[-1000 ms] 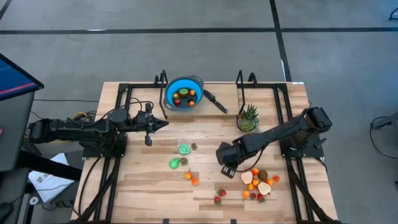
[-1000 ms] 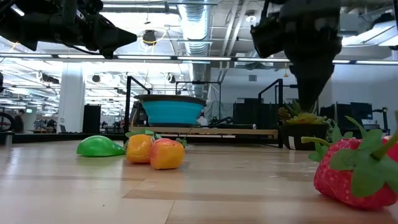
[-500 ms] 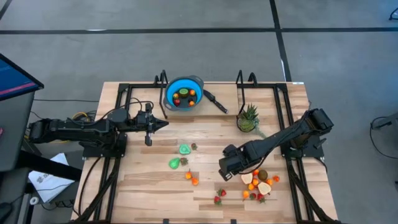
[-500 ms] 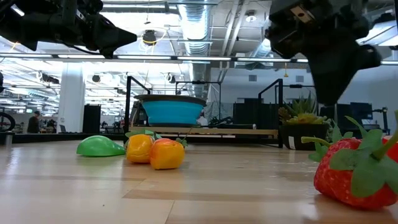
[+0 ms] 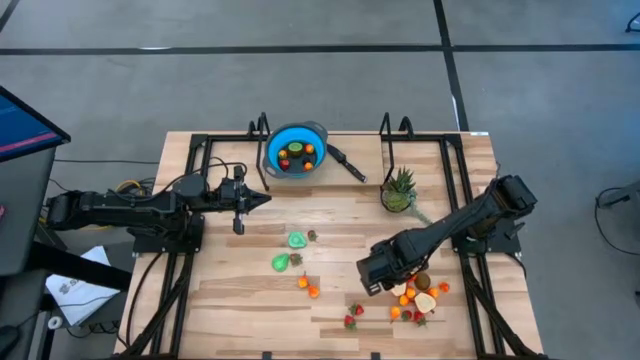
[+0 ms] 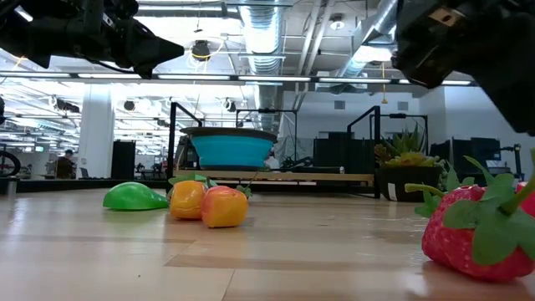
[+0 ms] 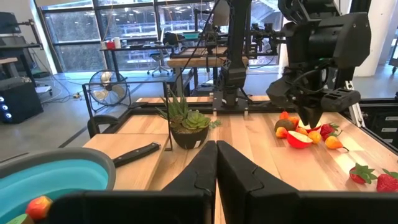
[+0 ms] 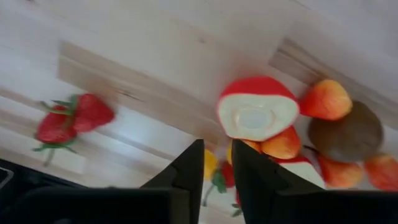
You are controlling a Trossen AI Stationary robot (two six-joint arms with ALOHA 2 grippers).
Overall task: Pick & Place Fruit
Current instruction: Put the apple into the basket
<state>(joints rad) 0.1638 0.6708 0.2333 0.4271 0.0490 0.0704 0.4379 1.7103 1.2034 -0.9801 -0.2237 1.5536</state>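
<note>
- A wooden table (image 5: 240, 300) carries two dark robot arms, scattered toy fruit, and a round blue bowl (image 5: 296, 150) at its far edge, used as the landmark here.
- The left gripper (image 5: 262, 199) hangs just to the near-left of the bowl, fingers pressed together, grasping nothing.
- The right gripper (image 5: 377, 287) is well to the near-right of the bowl, over the edge of a fruit cluster (image 5: 418, 295); its fingers (image 8: 189, 168) stand a little apart with nothing between them.
- That cluster holds peach halves (image 8: 257, 115), a brown kiwi (image 8: 345, 132), orange pieces and strawberries.
- Two strawberries (image 5: 354, 316) lie just beside the cluster, on its bowl-ward left.
- A green pear (image 5: 281, 262) and a lime (image 5: 297, 240) lie nearer the bowl.
- A few fruits already lie inside the bowl.
- A spiky potted plant (image 5: 399, 188) stands to the right of the bowl.
</note>
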